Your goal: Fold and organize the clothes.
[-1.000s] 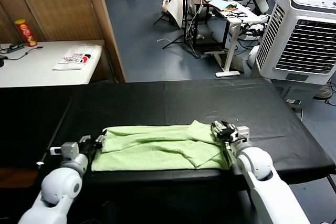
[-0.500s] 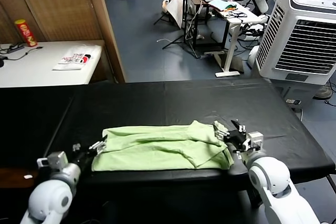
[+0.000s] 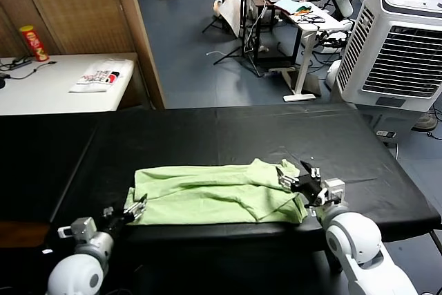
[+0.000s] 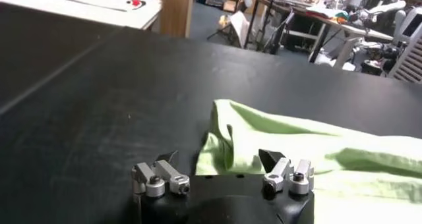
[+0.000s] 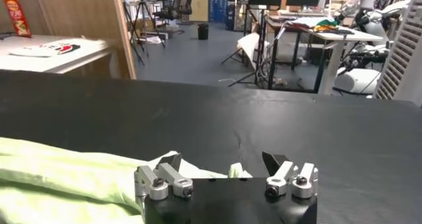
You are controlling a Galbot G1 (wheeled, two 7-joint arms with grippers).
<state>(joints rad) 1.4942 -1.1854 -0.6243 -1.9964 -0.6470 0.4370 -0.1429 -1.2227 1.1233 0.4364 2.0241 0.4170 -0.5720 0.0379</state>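
The clothes, one pale green T-shirt (image 3: 207, 195), lie folded into a long strip near the front edge of the black table (image 3: 242, 129). My left gripper (image 3: 132, 208) sits low at the strip's near left corner, open, holding nothing. In the left wrist view the shirt's end (image 4: 297, 153) lies just beyond the left gripper (image 4: 219, 158). My right gripper (image 3: 298, 181) hovers at the strip's right end, also open. The right wrist view shows the cloth (image 5: 66, 172) beside the right gripper (image 5: 222, 160), with a small tip of fabric showing between the spread fingers.
A white side table (image 3: 41, 94) at the far left carries a red can (image 3: 32, 43) and a white printed item (image 3: 97, 77). A wooden screen stands behind it. A large white air cooler (image 3: 397, 39) stands at the right, past the table's end.
My left gripper has drawn back towards me from the shirt's left edge to its near left corner. The right gripper has shifted slightly at the right end. The shirt lies still.
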